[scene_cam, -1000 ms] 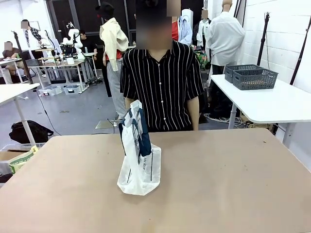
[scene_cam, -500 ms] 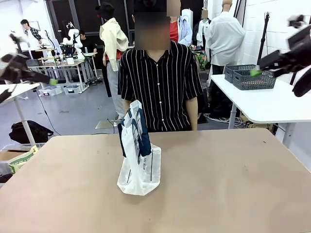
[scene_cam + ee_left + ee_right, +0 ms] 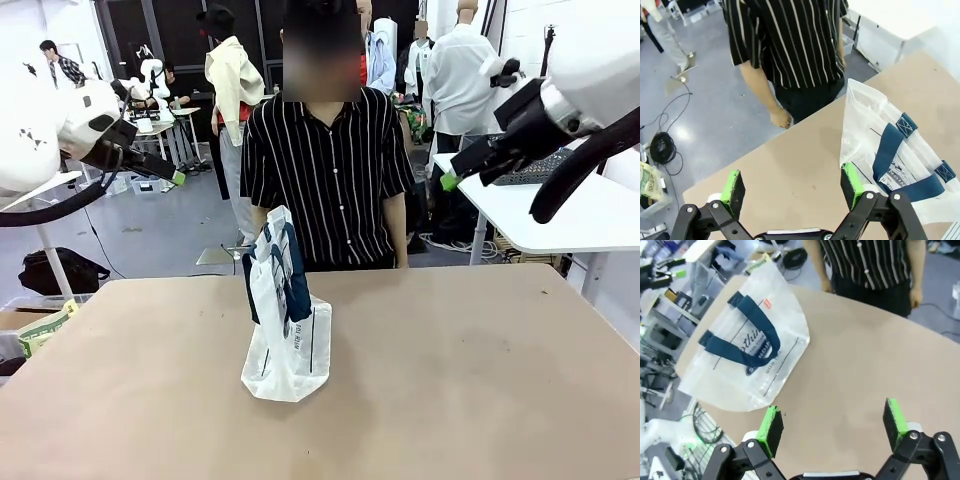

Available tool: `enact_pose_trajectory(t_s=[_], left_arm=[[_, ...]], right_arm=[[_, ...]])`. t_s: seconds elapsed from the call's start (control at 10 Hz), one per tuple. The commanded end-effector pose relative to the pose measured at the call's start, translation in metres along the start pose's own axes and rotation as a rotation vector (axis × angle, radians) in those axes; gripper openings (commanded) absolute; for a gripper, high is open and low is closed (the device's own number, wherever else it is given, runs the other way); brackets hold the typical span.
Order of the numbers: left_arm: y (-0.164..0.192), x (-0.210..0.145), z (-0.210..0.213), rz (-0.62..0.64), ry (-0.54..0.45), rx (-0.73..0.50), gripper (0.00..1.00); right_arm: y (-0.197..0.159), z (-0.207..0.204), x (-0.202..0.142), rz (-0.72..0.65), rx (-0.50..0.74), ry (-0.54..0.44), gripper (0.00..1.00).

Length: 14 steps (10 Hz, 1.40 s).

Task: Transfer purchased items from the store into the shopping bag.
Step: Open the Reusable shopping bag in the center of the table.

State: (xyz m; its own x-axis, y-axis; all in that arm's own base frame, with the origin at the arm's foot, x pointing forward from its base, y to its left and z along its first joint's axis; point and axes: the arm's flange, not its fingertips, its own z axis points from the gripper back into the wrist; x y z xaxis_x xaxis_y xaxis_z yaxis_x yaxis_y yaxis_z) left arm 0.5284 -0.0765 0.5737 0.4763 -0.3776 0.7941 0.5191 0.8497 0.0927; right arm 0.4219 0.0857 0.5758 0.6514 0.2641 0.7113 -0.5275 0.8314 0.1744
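- The shopping bag (image 3: 287,335) is seen standing upright on the table (image 3: 480,380), left of the table's middle, with its navy handles (image 3: 290,270) draped over its upper part
- What is inside the bag cannot be told through the translucent plastic
- Just behind the bag, at the far edge of the table, a person (image 3: 325,170) in a black striped shirt is seated or stood, arms hanging down; one hand (image 3: 780,118) is seen below the table edge in the left wrist view
- The left gripper (image 3: 172,174) is held high over the table's left side, well apart from the bag, above it and to its left
- Its jaws are spread wide and nothing is held between them; in the left wrist view the bag is seen just past one of the green pads (image 3: 852,184), with bare tabletop between the two pads
- The right gripper (image 3: 455,176) is held high on the right, well apart from the bag, above it and to its right
- Its jaws are likewise spread wide and empty; in the right wrist view the bag is seen towards the upper left, beyond the fingertips, with bare tabletop framed between them
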Motion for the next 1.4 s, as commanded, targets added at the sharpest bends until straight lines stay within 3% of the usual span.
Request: enact_pose_trajectory(t_s=[0.0, 0.2, 0.3, 0.4, 0.5, 0.7, 1.0, 1.3], left_arm=[[0.001, 0.003, 0.015, 0.000, -0.037, 0.003, 1.00], [0.001, 0.002, 0.004, 0.001, -0.011, -0.001, 1.00], [0.000, 0.011, -0.011, 0.034, -0.016, -0.041, 1.00], [0.000, 0.046, -0.050, 0.056, 0.040, -0.050, 1.00], [-0.005, 0.056, -0.061, 0.048, 0.047, -0.052, 1.00], [-0.024, 0.087, -0.102, 0.064, 0.106, -0.131, 1.00], [-0.048, 0.098, -0.169, 0.106, 0.232, -0.196, 1.00], [-0.053, 0.084, -0.186, 0.147, 0.269, -0.230, 1.00]], right_arm=[[0.007, 0.019, 0.002, 0.011, 0.019, -0.041, 1.00], [0.002, 0.007, 0.002, 0.004, -0.002, -0.013, 1.00], [0.021, -0.001, 0.014, 0.000, 0.018, -0.024, 1.00], [0.057, -0.026, 0.054, 0.030, 0.083, 0.020, 1.00], [0.074, -0.036, 0.066, 0.026, 0.100, 0.043, 1.00], [0.130, -0.084, 0.107, -0.028, 0.160, 0.196, 1.00], [0.205, -0.160, 0.104, -0.028, 0.051, 0.441, 1.00], [0.211, -0.183, 0.088, -0.049, 0.046, 0.537, 1.00]])
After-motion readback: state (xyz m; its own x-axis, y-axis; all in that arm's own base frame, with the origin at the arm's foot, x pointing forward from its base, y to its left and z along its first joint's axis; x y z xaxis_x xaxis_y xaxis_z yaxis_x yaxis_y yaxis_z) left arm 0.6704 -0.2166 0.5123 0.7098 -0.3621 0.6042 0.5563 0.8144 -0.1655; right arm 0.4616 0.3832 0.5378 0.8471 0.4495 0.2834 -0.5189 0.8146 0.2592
